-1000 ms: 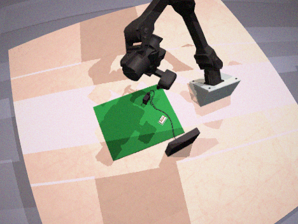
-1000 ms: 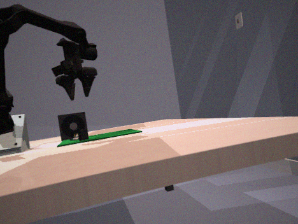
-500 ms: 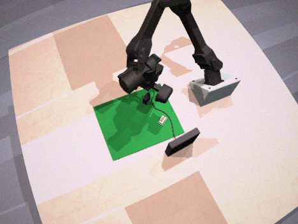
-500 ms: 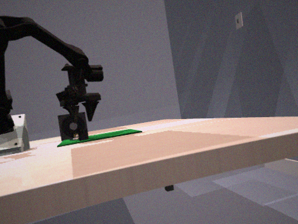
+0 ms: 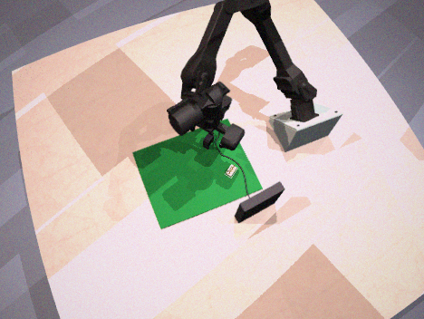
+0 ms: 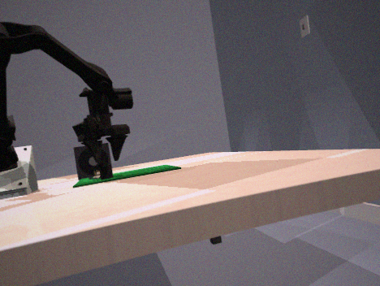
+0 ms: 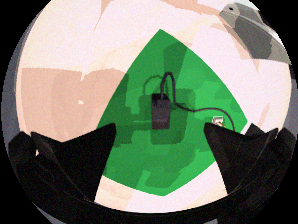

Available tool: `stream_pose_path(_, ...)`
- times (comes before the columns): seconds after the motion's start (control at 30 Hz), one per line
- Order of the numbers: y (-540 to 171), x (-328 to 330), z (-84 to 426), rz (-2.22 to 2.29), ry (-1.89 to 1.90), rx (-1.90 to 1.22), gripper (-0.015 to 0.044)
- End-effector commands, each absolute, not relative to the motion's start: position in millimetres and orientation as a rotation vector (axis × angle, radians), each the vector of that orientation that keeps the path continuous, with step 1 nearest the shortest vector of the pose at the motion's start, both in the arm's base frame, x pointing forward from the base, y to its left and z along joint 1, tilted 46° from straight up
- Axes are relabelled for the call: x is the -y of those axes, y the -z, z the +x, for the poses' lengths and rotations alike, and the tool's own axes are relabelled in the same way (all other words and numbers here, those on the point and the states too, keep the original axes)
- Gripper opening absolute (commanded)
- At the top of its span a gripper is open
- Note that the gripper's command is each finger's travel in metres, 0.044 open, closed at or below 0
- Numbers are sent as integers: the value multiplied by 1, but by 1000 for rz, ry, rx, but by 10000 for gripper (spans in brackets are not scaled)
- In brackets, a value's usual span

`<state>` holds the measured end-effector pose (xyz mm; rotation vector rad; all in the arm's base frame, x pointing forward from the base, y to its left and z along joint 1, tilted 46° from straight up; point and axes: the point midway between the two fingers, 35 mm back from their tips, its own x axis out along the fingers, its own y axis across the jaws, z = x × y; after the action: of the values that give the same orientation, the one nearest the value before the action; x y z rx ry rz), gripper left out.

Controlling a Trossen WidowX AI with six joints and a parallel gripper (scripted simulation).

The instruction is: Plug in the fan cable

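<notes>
The fan's dark plug (image 7: 160,112) is on the green board (image 7: 165,175) (image 5: 168,181) (image 6: 154,170), away from the header. Its thin cable (image 7: 192,109) (image 5: 245,174) loops from one end and runs to the black square fan (image 5: 259,202) (image 6: 82,162), which stands at the board's edge. The small white four-pin header (image 5: 231,170) (image 7: 218,121) is empty. My gripper (image 7: 161,128) (image 5: 217,144) (image 6: 108,162) is open and low over the board, with a finger on either side of the plug and a gap to each in the wrist view. In the top view the plug still shows just beside the gripper's finger.
The arm's pale grey base block (image 5: 308,131) (image 7: 250,37) stands beyond one side of the board. The fan is upright near the board's corner, on the header's side. The table's edge (image 6: 203,215) runs across the front in the exterior view.
</notes>
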<state>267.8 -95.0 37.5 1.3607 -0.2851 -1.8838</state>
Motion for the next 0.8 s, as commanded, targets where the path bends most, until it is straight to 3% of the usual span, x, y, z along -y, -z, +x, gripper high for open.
stream_pose_path(0.0, -32, 101, 267, 1356, 1881, 283, 440)
stream_pose_path(0.77, -11, 123, 262, 1353, 1880, 285, 440)
